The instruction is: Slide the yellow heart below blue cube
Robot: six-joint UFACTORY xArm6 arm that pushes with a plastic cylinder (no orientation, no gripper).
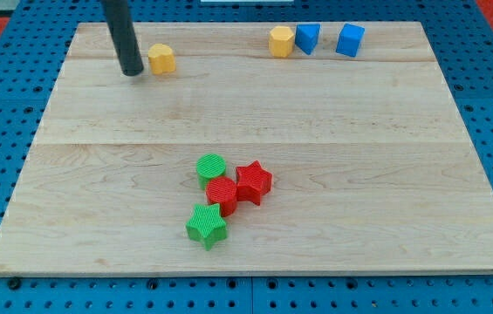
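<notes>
No jaws on this rig, so no open/closed state to report; just the rod, my tip (131,73) down on the tabletop (316,131), upper-left region.

Yellow heart (161,59) sits just to the view's right of my tip, close, contact unclear. Blue cube (350,40) is well off to the view's right of my tip, near the top edge.

Handling (judgement): small rigid block, light, likely slides easily on smooth wood and may rotate off an off-centre push. No grasp possible; push through the middle of its left face.

Count:
- yellow: 2 (heart, plus yellow block (282,41) touching the other blue block (307,38))
- blue: 2
- red: 2 (red star (253,182), red block (222,193))
- green: 2 (green round block (211,167), green star (207,225))
</notes>
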